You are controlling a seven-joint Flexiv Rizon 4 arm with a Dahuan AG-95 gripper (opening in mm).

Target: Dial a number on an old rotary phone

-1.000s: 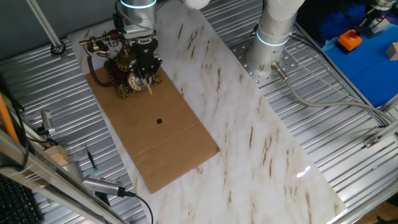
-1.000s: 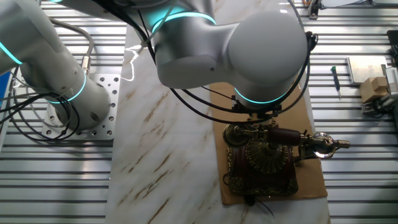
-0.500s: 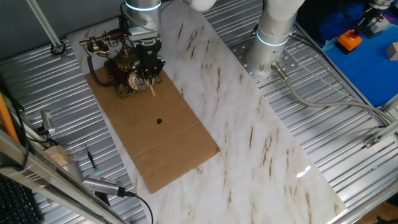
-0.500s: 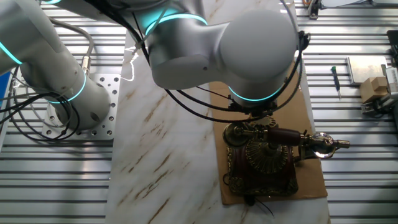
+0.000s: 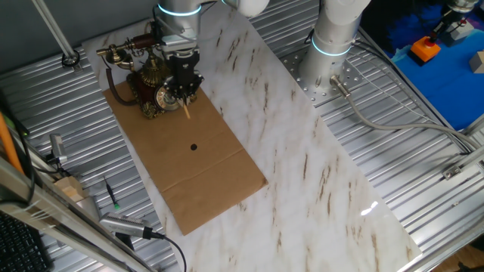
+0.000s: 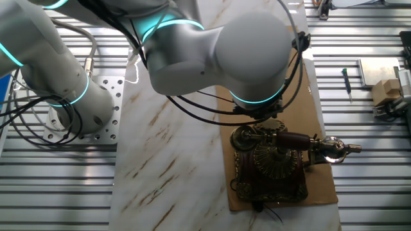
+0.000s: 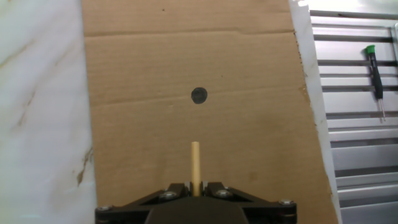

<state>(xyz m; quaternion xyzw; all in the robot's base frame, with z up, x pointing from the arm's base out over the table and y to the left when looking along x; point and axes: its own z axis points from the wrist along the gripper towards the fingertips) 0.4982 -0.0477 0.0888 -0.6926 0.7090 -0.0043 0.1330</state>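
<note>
Phone [image 5: 151, 87] seated at far-left end of cardboard sheet [image 5: 204, 170], pale dial [image 5: 163, 98] turned toward sheet's open stretch, handset [image 6: 302, 142] laid across cradle. Gripper [image 5: 184, 96] hung just right of dial, fingers pinched on thin wooden stick [image 7: 195, 168]. Black dot [image 7: 199, 95] seen beyond stick tip. Screwdriver [image 7: 375, 74] parked on metal slats, far right.

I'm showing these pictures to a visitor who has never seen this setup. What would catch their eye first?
Probably the ornate old rotary phone, dark brown with brass trim, standing at the far end of a cardboard sheet on the marble table. Next, the big white arm hanging over it, its gripper shut on a thin wooden stick just beside the pale dial.
</note>
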